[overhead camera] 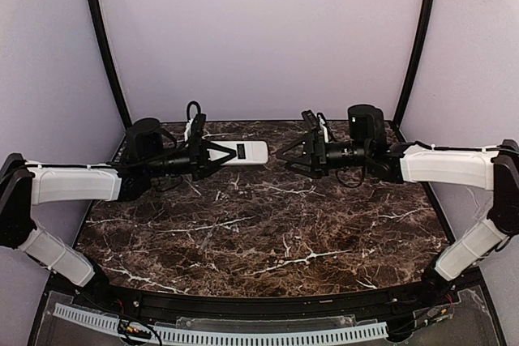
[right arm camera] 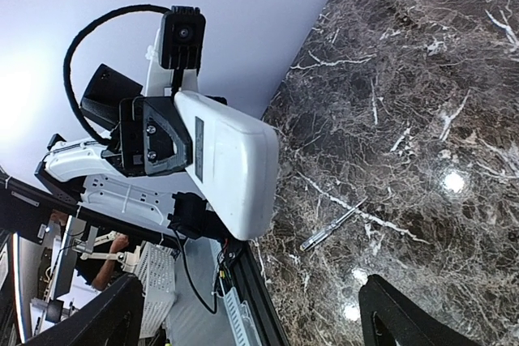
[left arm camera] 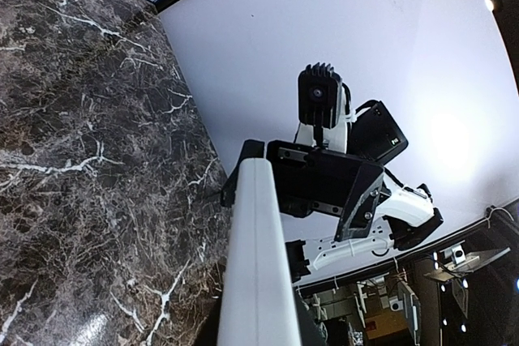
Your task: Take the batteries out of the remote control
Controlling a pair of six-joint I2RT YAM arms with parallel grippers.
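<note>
White slim plastic remote control (overhead camera: 246, 152), clamped by the left gripper (overhead camera: 216, 153), juts end-on toward the spread-jawed, empty right gripper (overhead camera: 285, 154), likely offered for opening.

left end effector (overhead camera: 225, 154): clamped | right end effector (overhead camera: 285, 153): spread wide | both horizontal, facing each other

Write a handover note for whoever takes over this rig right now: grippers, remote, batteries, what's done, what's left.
Left gripper: shut on the remote control, held in the air above the table, free end toward the right arm.
Right gripper: open, facing that free end, not touching it.
Batteries: not visible in any view.
Done: remote picked up and presented.
Left: get the batteries out.
</note>
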